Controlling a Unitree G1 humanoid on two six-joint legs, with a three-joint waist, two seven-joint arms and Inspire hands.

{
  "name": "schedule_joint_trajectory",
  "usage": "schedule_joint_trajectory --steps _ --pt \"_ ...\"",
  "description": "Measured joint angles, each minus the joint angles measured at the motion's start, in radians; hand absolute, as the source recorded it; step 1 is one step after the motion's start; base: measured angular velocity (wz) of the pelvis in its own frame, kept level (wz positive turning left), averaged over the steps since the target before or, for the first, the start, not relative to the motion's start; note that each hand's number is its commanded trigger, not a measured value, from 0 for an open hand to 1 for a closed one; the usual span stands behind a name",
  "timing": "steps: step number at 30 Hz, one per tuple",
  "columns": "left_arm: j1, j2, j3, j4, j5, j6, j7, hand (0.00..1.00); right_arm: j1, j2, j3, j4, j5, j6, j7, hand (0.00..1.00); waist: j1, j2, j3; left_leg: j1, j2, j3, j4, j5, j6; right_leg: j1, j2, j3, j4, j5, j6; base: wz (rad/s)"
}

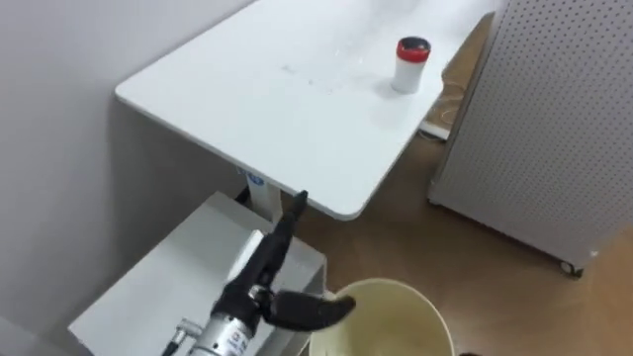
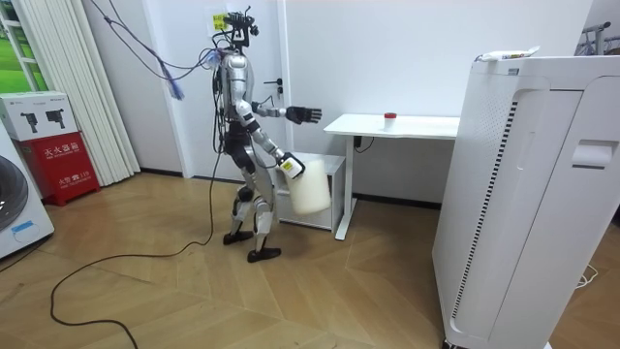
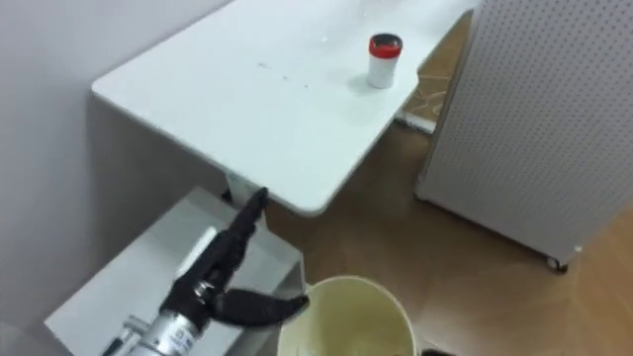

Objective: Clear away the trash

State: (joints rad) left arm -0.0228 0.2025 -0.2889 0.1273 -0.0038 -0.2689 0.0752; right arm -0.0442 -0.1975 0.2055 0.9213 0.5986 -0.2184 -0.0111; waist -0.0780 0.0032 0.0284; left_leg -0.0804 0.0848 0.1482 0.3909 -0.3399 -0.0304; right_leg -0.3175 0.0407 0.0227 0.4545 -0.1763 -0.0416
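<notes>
A small white cup with a red lid [image 1: 411, 64] stands upright near the far right edge of the white desk [image 1: 287, 109]; in the room view the cup [image 2: 390, 117] sits mid-desk. My left hand [image 1: 265, 285] is held out with straight fingers in front of the desk's near corner, well short of the cup and holding nothing. A cream waste bin [image 1: 391, 318] hangs below me, mouth up. In the room view my right hand [image 2: 288, 167] grips the bin [image 2: 312, 187] at its rim, off the floor. I stand at the desk's end, facing it.
A low white cabinet [image 1: 163, 287] sits under the desk's near end, beneath my left arm. A white perforated panel on castors [image 1: 554, 129] stands right of the desk. A wall runs along the left. Wooden floor [image 1: 475, 257] lies between desk and panel.
</notes>
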Motion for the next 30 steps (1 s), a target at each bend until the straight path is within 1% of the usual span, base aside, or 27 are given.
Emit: schedule_joint_trajectory --steps 2,4,5,7,9,10,11,12,14,15,16,17,18,19,20,21,22,23,24,25,26,27,28,29,30 --pt "0.022 0.012 0.022 -0.045 -0.001 -0.001 0.039 0.00 0.032 0.000 -0.022 -0.031 0.011 0.001 -0.009 1.00 0.005 0.001 -0.0079 0.054 -0.001 0.000 -0.033 0.001 -0.001 0.040 0.010 0.002 -0.016 0.000 0.002 -0.21" --pt "0.044 0.018 0.043 -0.070 -0.001 -0.002 0.066 0.00 0.035 0.002 -0.022 -0.033 0.016 0.001 -0.016 1.00 0.004 0.002 -0.0120 0.092 -0.003 0.001 -0.054 0.001 -0.001 0.066 0.013 0.002 -0.027 0.000 0.003 -0.30" --pt "0.050 0.018 0.049 -0.076 0.000 -0.001 0.072 0.00 0.037 0.002 -0.022 -0.033 0.016 0.001 -0.019 1.00 0.003 0.002 -0.0123 0.102 -0.004 0.001 -0.061 0.001 -0.001 0.075 0.012 0.002 -0.028 0.000 0.003 -0.30" --pt "0.072 0.019 0.063 -0.113 0.010 -0.002 0.085 0.00 0.053 0.005 -0.023 -0.034 0.014 0.002 -0.022 1.00 0.002 -0.001 -0.0239 0.137 -0.007 0.002 -0.091 0.001 -0.001 0.095 0.012 0.004 -0.039 0.002 0.006 -0.21" --pt "0.076 0.019 0.073 -0.131 0.021 -0.002 0.092 0.00 0.066 0.005 -0.032 -0.034 0.004 0.002 -0.020 1.00 0.001 -0.004 -0.0257 0.150 -0.010 0.005 -0.095 0.001 -0.001 0.107 0.014 0.007 -0.044 0.005 0.010 -0.12" --pt "0.077 0.019 0.087 -0.135 0.032 -0.002 0.095 0.00 0.070 0.002 -0.035 -0.034 0.001 0.003 -0.020 1.00 0.002 -0.005 -0.0259 0.162 -0.013 0.015 -0.095 0.001 0.000 0.113 0.014 0.010 -0.043 0.007 0.013 -0.21" --pt "0.077 0.022 0.100 -0.142 0.039 -0.002 0.109 0.00 0.072 0.001 -0.035 -0.034 0.001 0.005 -0.020 1.00 0.001 -0.007 -0.0269 0.168 -0.018 0.018 -0.093 0.000 0.000 0.115 0.015 0.022 -0.042 0.009 0.017 -0.27" --pt "0.077 0.022 0.108 -0.149 0.040 -0.002 0.116 0.00 0.072 0.001 -0.035 -0.034 0.001 0.007 -0.019 1.00 0.002 -0.008 -0.0263 0.174 -0.021 0.022 -0.092 0.001 0.000 0.114 0.016 0.031 -0.041 0.011 0.019 -0.41" --pt "0.078 0.019 0.142 -0.172 0.067 -0.002 0.146 0.00 0.072 0.002 -0.037 -0.036 -0.011 0.019 -0.002 1.00 0.010 -0.009 -0.0261 0.180 -0.029 0.051 -0.095 0.001 0.005 0.107 0.024 0.061 -0.046 0.028 0.027 -0.59" --pt "0.079 0.016 0.153 -0.180 0.080 -0.002 0.151 0.00 0.072 0.004 -0.040 -0.036 -0.012 0.026 0.004 1.00 0.015 -0.008 -0.0264 0.183 -0.029 0.059 -0.098 0.001 0.009 0.106 0.027 0.058 -0.054 0.038 0.027 -0.81" --pt "0.080 0.013 0.171 -0.196 0.088 -0.007 0.163 0.00 0.073 0.009 -0.041 -0.036 -0.013 0.033 0.012 1.00 0.033 -0.009 -0.0257 0.194 -0.029 0.085 -0.108 0.003 0.012 0.103 0.032 0.048 -0.070 0.061 0.023 -0.77" --pt "0.081 0.013 0.176 -0.204 0.088 -0.011 0.174 0.00 0.073 0.009 -0.041 -0.036 -0.014 0.036 0.016 1.00 0.041 -0.009 -0.0257 0.197 -0.028 0.100 -0.112 0.003 0.013 0.103 0.032 0.030 -0.082 0.075 0.019 -0.96" --pt "0.080 0.013 0.182 -0.215 0.086 -0.019 0.189 0.00 0.073 0.009 -0.038 -0.036 -0.015 0.037 0.019 1.00 0.059 -0.009 -0.0259 0.200 -0.028 0.126 -0.118 0.008 0.021 0.103 0.030 -0.004 -0.109 0.105 0.011 -0.87" --pt "0.080 0.013 0.189 -0.227 0.086 -0.023 0.205 0.00 0.072 0.009 -0.030 -0.036 -0.015 0.038 0.021 1.00 0.064 -0.009 -0.0258 0.199 -0.028 0.148 -0.124 0.009 0.026 0.101 0.029 -0.033 -0.137 0.134 0.002 -0.78" --pt "0.079 0.013 0.192 -0.230 0.086 -0.024 0.213 0.00 0.072 0.010 -0.029 -0.036 -0.015 0.038 0.024 1.00 0.066 -0.009 -0.0257 0.198 -0.028 0.157 -0.126 0.009 0.031 0.101 0.028 -0.047 -0.150 0.147 -0.001 -0.61" --pt "0.080 0.013 0.197 -0.231 0.085 -0.025 0.228 0.00 0.073 0.012 -0.030 -0.035 -0.016 0.042 0.027 1.00 0.072 -0.009 -0.0253 0.198 -0.018 0.183 -0.143 0.011 0.041 0.102 0.021 -0.079 -0.161 0.161 -0.008 -0.31" --pt "0.081 0.010 0.197 -0.232 0.085 -0.026 0.229 0.00 0.080 0.012 -0.032 -0.031 -0.015 0.043 0.028 1.00 0.072 -0.005 -0.0208 0.203 -0.008 0.227 -0.152 0.008 0.051 0.097 -0.006 -0.146 -0.089 0.119 -0.018 -0.08" --pt "0.088 0.002 0.192 -0.234 0.085 -0.026 0.230 0.00 0.092 0.004 -0.035 -0.025 -0.015 0.044 0.028 1.00 0.072 -0.005 -0.0203 0.215 -0.005 0.268 -0.165 0.015 0.042 0.108 -0.043 -0.204 0.020 0.032 -0.006 0.16" --pt "0.090 0.001 0.190 -0.236 0.085 -0.026 0.231 0.00 0.093 0.000 -0.039 -0.018 -0.015 0.044 0.028 1.00 0.074 -0.010 -0.0240 0.218 -0.007 0.283 -0.171 0.019 0.038 0.118 -0.065 -0.220 0.059 -0.004 0.001 0.19" --pt "0.090 -0.001 0.189 -0.236 0.083 -0.027 0.237 0.00 0.091 -0.006 -0.048 -0.006 -0.016 0.043 0.027 1.00 0.084 -0.016 -0.0241 0.231 -0.016 0.309 -0.171 0.022 0.032 0.142 -0.101 -0.224 0.098 -0.056 0.021 -0.06" --pt "0.092 0.004 0.195 -0.236 0.076 -0.032 0.246 0.00 0.082 -0.006 -0.050 0.005 -0.027 0.043 0.026 1.00 0.096 -0.027 -0.0182 0.229 -0.031 0.306 -0.155 0.022 0.029 0.146 -0.101 -0.202 0.063 -0.077 0.022 -0.17" --pt "0.093 0.003 0.199 -0.236 0.074 -0.032 0.248 0.00 0.080 -0.006 -0.050 0.005 -0.036 0.043 0.026 1.00 0.100 -0.029 -0.0144 0.221 -0.033 0.292 -0.150 0.023 0.029 0.148 -0.097 -0.195 0.046 -0.078 0.020 -0.33" --pt "0.093 0.003 0.210 -0.236 0.075 -0.032 0.245 0.00 0.078 -0.004 -0.050 0.004 -0.053 0.043 0.028 1.00 0.109 -0.013 -0.0223 0.202 -0.038 0.240 -0.138 0.024 0.029 0.154 -0.079 -0.168 0.003 -0.070 0.007 -0.39" --pt "0.094 0.003 0.216 -0.236 0.075 -0.033 0.244 0.00 0.077 0.003 -0.048 0.002 -0.068 0.044 0.037 1.00 0.110 -0.012 -0.0210 0.193 -0.036 0.185 -0.136 0.027 0.029 0.162 -0.065 -0.163 -0.025 -0.052 0.000 -0.41" --pt "0.093 0.003 0.216 -0.236 0.075 -0.033 0.244 0.00 0.078 0.008 -0.046 0.001 -0.078 0.044 0.043 1.00 0.106 -0.010 -0.0222 0.193 -0.035 0.160 -0.137 0.029 0.029 0.167 -0.058 -0.162 -0.036 -0.044 -0.002 -0.29"
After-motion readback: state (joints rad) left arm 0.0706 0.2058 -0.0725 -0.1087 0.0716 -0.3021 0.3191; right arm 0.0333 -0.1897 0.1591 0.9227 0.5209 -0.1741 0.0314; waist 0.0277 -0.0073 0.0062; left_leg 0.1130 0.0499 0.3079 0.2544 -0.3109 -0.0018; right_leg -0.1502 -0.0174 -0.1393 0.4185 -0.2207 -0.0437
